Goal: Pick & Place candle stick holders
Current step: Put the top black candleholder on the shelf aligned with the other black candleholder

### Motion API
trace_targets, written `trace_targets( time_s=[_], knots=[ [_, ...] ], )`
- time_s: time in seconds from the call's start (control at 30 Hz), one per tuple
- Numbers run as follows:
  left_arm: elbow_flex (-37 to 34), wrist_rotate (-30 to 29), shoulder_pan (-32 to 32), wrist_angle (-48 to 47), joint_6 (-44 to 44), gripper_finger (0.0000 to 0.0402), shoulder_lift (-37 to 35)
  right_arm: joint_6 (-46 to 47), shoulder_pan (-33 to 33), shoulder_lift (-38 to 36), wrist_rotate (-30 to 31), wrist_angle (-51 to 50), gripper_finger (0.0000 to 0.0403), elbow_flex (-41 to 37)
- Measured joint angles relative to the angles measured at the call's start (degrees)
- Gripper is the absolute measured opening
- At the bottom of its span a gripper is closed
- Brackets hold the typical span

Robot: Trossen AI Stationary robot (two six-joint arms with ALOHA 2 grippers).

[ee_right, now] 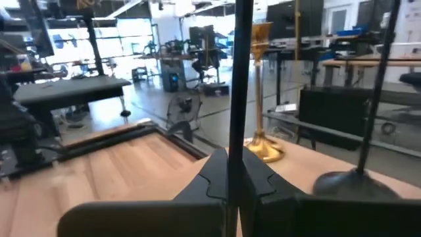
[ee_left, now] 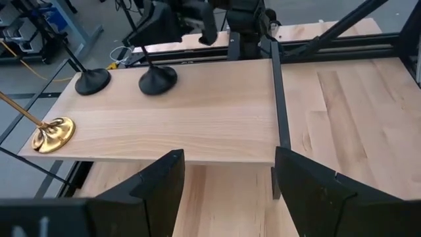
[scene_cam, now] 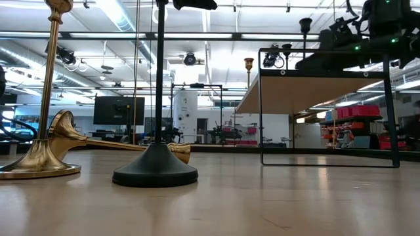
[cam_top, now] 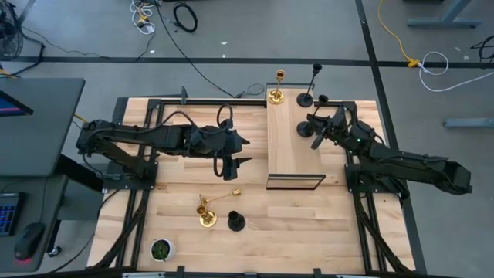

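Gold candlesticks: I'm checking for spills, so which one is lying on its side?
The gold candlestick on the table in front of the shelf lies flat beside an upright gold one. The third gold one stands on the shelf.

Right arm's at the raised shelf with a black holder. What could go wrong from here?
1. The right end effector is shut on the black holder's thin stem. An uneven release could tip it.
2. A second black holder and a gold holder stand close by on the shelf, so pulling back could knock one over, possibly off the edge.
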Motion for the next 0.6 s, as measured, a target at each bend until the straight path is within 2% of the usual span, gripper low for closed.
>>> trace_targets(
  time_s=[0.33, 0.6],
  knots=[
    [-0.02, 0.0, 0.09, 0.0, 0.0, 0.0236, 0.0, -0.54, -0.02, -0.31, -2.91, -0.66, 0.0001, -0.35],
    [-0.04, 0.0, 0.11, 0.0, 0.0, 0.0236, 0.0, -0.97, 0.04, -0.28, -3.98, -9.58, 0.0001, 4.15]
  ],
)
